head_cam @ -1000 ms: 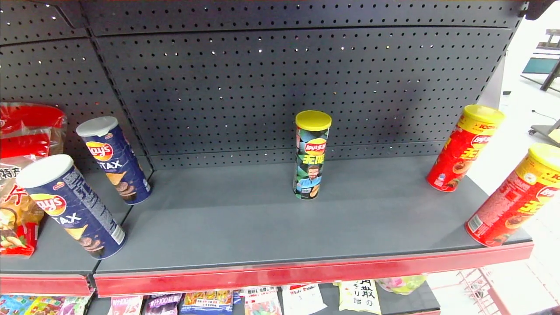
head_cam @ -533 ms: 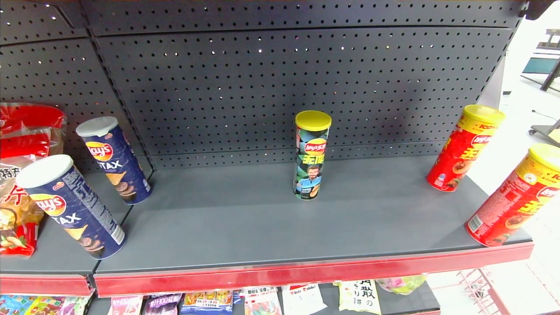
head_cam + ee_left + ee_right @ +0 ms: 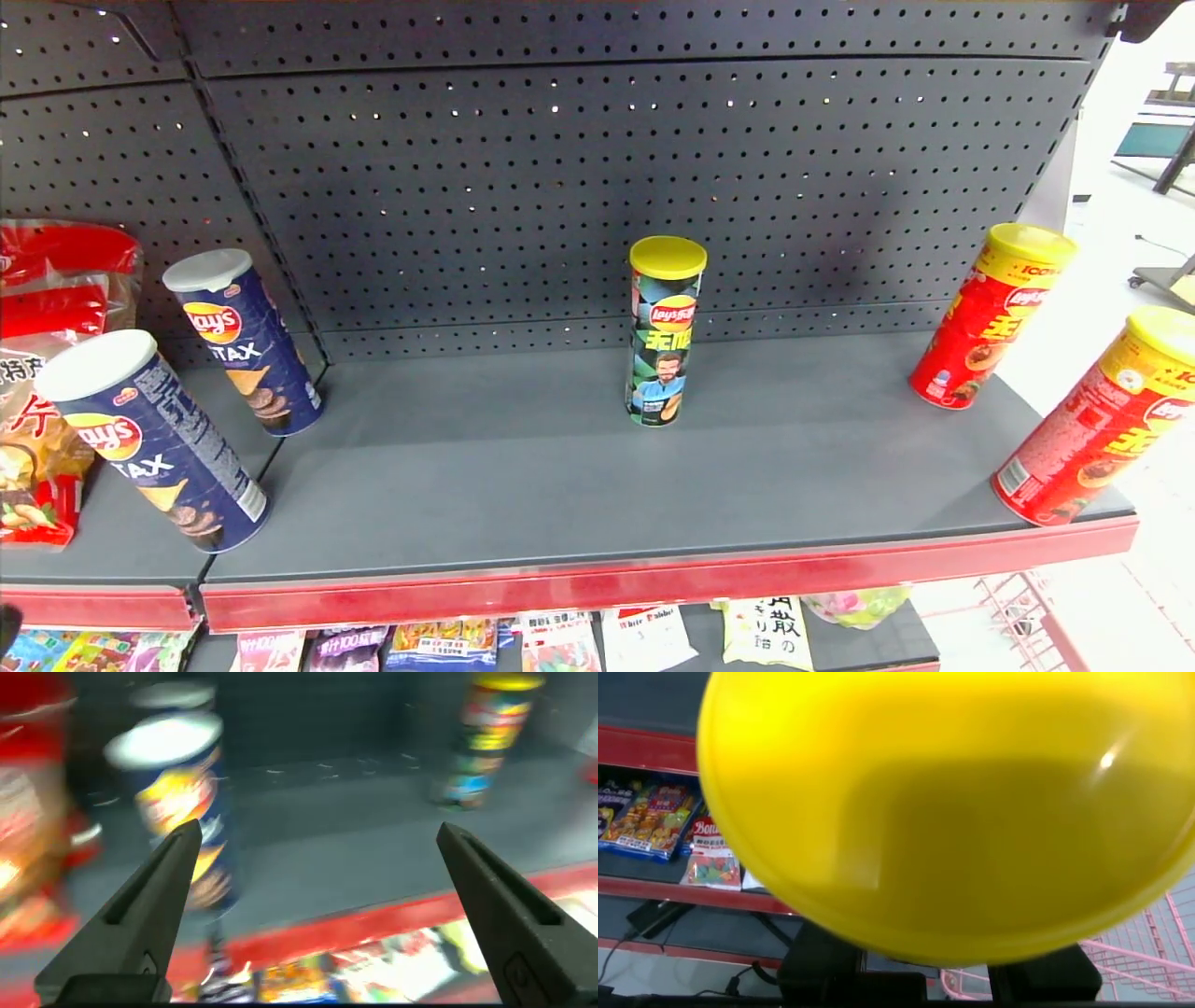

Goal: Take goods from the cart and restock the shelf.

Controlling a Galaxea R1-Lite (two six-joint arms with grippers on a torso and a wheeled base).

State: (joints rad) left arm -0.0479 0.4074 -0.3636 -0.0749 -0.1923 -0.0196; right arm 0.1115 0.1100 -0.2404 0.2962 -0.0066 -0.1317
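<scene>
chip can (image 3: 943,812): round glossy yellow lid, rimmed

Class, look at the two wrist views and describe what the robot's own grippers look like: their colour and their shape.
The left gripper has two matte, dark grey jaws: long wedges that taper to blunt tips, with flat inner faces and no cables in sight. Of the right gripper, two black, blocky parts show below the yellow-lidded can; the shape of its jaws is hidden.
</scene>
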